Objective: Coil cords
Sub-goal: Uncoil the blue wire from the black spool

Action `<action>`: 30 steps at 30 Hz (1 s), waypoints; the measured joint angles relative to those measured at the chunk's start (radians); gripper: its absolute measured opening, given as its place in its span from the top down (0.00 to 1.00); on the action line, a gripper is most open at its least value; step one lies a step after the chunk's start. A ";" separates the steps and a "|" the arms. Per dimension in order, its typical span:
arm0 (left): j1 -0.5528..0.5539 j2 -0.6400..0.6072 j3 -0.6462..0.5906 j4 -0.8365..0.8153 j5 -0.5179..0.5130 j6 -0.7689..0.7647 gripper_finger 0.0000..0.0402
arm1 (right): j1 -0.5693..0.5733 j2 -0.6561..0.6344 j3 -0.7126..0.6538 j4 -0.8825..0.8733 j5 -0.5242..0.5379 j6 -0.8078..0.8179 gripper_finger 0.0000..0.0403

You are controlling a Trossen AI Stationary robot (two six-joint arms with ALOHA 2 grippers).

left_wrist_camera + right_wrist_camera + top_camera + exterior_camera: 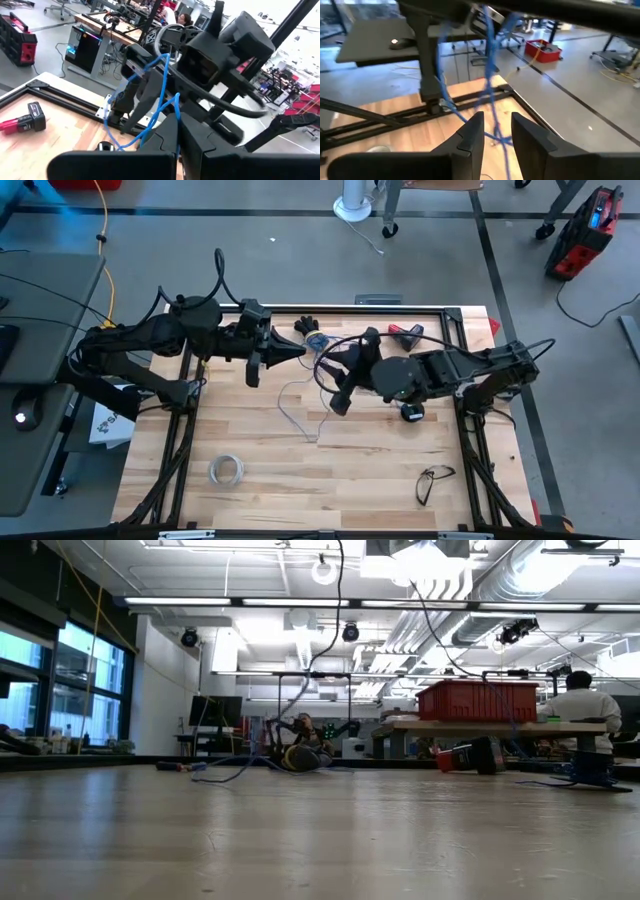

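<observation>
At frame centre I see my left pincer point(300, 352) closed on the wire point(296, 405); my right pincer point(496, 131), fingers parted, straddles it above the worktop point(330, 470).

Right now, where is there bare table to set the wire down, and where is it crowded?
Free: the near strip between the tape ring and the glasses, and the left side above the ring. Crowded: the far middle, where the left gripper and right gripper meet over the wire, with a red tool behind.
</observation>
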 joint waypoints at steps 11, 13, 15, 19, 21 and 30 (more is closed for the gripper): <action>0.000 0.000 0.000 -0.001 -0.016 -0.001 1.00 | 0.003 0.010 0.000 0.025 -0.111 0.007 0.81; 0.000 0.000 0.000 -0.001 -0.014 -0.011 1.00 | -0.004 0.013 0.000 0.024 -0.096 0.005 0.82; 0.000 0.000 0.000 0.000 0.000 -0.024 1.00 | -0.011 0.015 0.000 0.025 -0.093 0.006 0.83; 0.000 0.000 0.000 -0.001 0.010 -0.028 1.00 | -0.018 0.015 0.000 0.033 -0.084 0.004 0.83; 0.000 0.000 0.000 -0.001 0.021 -0.031 1.00 | -0.018 0.015 0.000 0.047 -0.079 -0.016 0.83; 0.000 0.000 0.000 0.000 0.026 -0.034 1.00 | -0.040 0.018 0.000 0.102 -0.082 -0.012 0.83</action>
